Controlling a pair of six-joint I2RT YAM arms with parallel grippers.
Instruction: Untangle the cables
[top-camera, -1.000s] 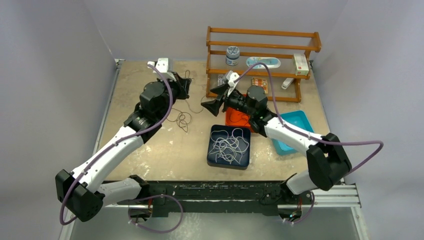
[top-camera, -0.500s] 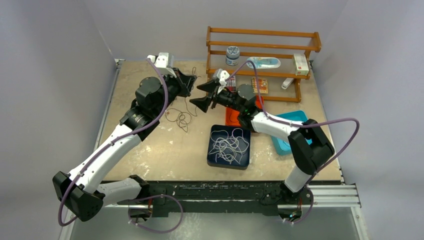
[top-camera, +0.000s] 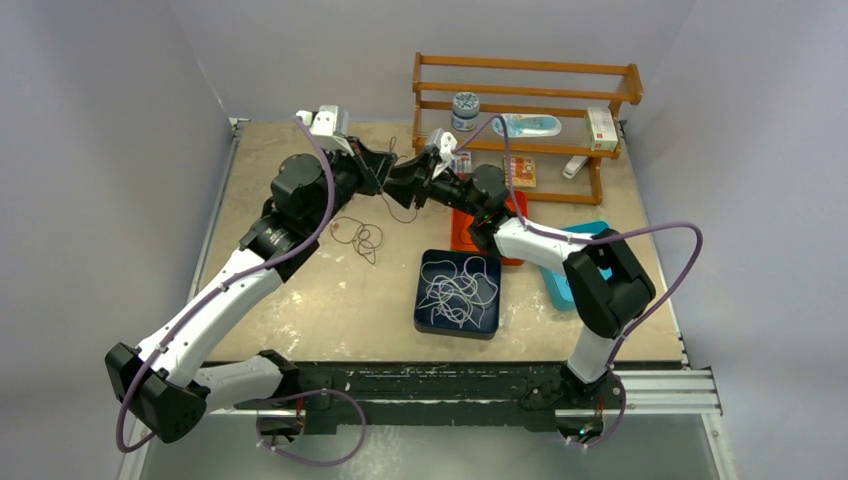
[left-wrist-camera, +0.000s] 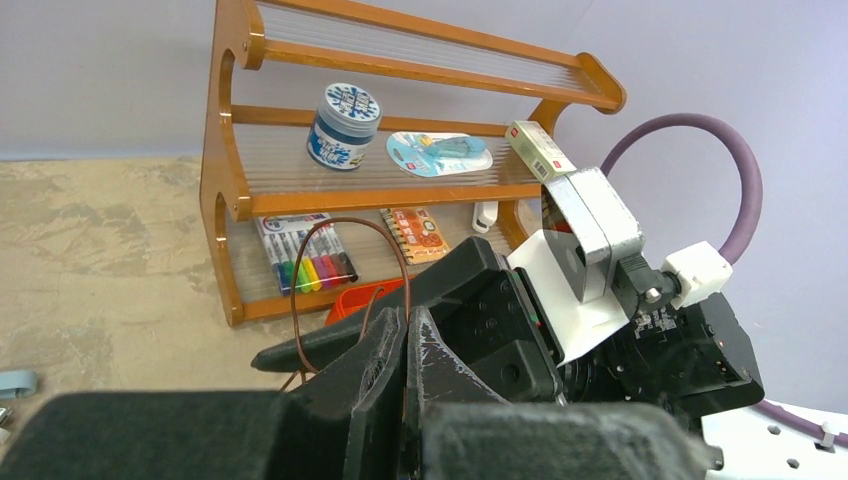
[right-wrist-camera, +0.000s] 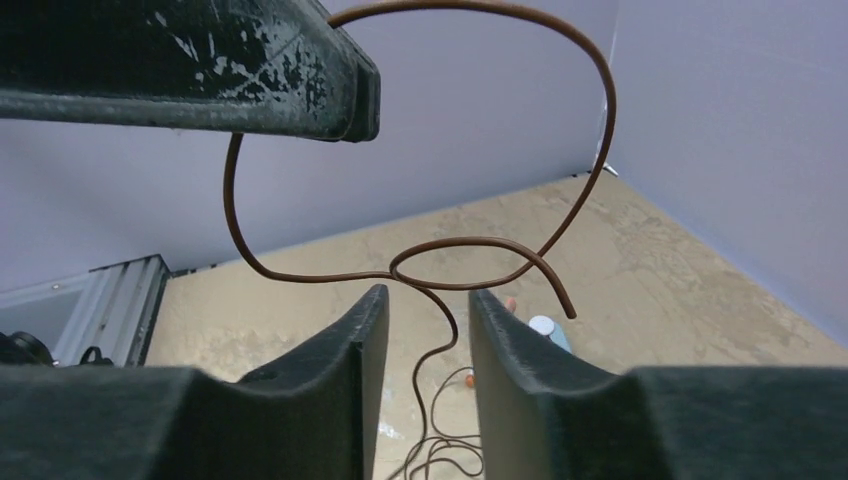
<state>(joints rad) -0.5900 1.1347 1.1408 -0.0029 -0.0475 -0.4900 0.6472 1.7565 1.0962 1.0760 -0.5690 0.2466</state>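
Left tool (top-camera: 380, 173) pinches the brown cable (right-wrist-camera: 608, 100) tight near the table's (top-camera: 300, 290) far edge; it hangs downward, coiling onto the table. Right tool (right-wrist-camera: 425, 296) straddles it, jaws apart.

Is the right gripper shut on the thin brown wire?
No, the right gripper is open; the thin brown wire passes between its separated fingers.

right gripper (top-camera: 392, 184): left gripper (top-camera: 379, 174) just left, perhaps touching | cable (right-wrist-camera: 470, 241) between its fingers | rack (top-camera: 520, 95) behind | tray (top-camera: 421, 300) nearer, to its right
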